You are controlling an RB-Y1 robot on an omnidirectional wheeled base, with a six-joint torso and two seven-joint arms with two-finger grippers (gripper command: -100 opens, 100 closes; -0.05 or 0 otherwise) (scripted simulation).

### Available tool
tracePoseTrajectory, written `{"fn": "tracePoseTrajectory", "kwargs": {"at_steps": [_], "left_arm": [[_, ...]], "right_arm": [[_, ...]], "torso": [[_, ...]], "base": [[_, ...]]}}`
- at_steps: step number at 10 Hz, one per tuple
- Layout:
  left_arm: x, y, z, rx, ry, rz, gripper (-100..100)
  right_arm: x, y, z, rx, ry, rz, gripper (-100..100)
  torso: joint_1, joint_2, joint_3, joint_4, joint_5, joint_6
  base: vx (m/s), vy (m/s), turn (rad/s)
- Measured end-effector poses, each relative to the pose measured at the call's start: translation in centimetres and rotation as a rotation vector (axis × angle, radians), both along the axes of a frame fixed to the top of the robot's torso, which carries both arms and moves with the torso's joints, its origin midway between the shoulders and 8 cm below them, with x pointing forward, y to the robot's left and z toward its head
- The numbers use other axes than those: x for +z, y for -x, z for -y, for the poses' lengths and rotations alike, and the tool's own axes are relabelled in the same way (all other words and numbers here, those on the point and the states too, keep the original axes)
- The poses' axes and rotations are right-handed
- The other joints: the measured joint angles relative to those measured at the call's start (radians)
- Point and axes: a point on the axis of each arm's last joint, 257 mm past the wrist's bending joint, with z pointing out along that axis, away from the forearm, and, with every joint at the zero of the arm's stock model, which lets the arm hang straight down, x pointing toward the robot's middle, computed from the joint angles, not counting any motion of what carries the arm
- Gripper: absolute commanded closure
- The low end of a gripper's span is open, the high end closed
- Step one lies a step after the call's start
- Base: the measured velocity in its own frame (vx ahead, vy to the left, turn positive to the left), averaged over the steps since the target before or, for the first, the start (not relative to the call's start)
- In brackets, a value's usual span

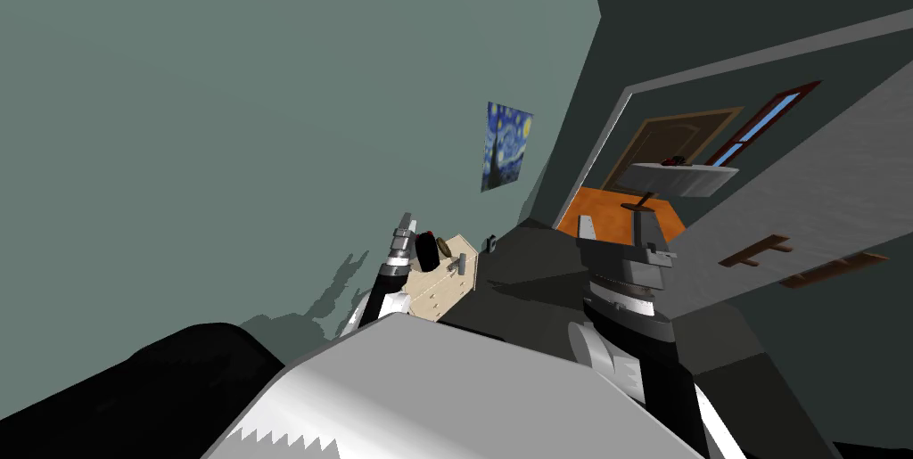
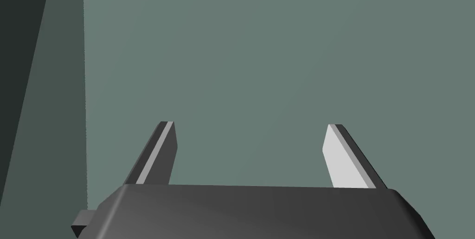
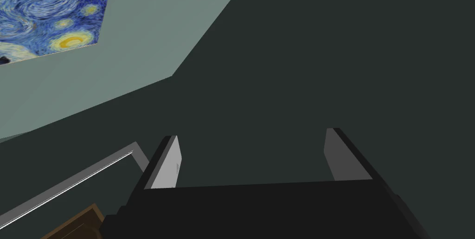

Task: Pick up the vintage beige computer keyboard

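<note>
Two arms are up in front of the robot, both with nothing in their grip. The left gripper [image 2: 250,155] points at the plain grey-green wall [image 1: 223,124]. Its two thin grey fingers [image 2: 345,159] stand wide apart, about a third of the wrist view's width, with nothing between them. The right gripper [image 3: 253,157] is spread just as wide and holds nothing. That makes four blades in all, none of them touching anything.

Just beside the left forearm, on the side towards the right arm, stands one pale beige chest of drawers with small knobs [image 1: 441,289]. Three small things sit on it: a black rounded object with a red top [image 1: 427,253], a brass-coloured disc [image 1: 445,249] and a short grey peg [image 1: 463,263]. It is the only beige piece here, but it is not the keyboard.

One blue-and-yellow swirling night-sky poster [image 1: 506,146] hangs on the wall above it. Past the right gripper is one doorway with a light grey frame [image 1: 615,115], and beyond that an orange floor [image 1: 606,209], one brown panelled door [image 1: 673,137] and one red-framed window [image 1: 758,128]. A single grey tabletop on a post [image 1: 691,180] stands there, carrying one small red-and-black item [image 1: 673,160] too small to name. Two brown wooden bars [image 1: 758,251] are fixed to the grey panel on the right.
</note>
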Motion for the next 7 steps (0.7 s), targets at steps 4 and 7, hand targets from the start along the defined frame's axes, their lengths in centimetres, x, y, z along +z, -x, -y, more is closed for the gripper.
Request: {"fn": "tracePoseTrajectory", "kwargs": {"at_steps": [4, 7], "left_arm": [[-4.3, -2.6, 0.0, -0.055, -0.009, -0.139, -100], [-7.5, -4.6, -0.3, -0.078, 0.01, -0.239, -100]], "right_arm": [[0.0, 0.0, 0.0, 0.0, 0.0, 0.0, 0], [0.0, 0.0, 0.0, 0.0, 0.0, 0.0, 0]], "torso": [[-0.004, 0.001, 0.001, 0.0, -0.001, 0.0], [-0.003, 0.001, 0.001, 0.0, -0.001, 0.0]], "base": [[-0.024, -0.062, -0.033], [-0.017, -0.053, -0.03]]}}
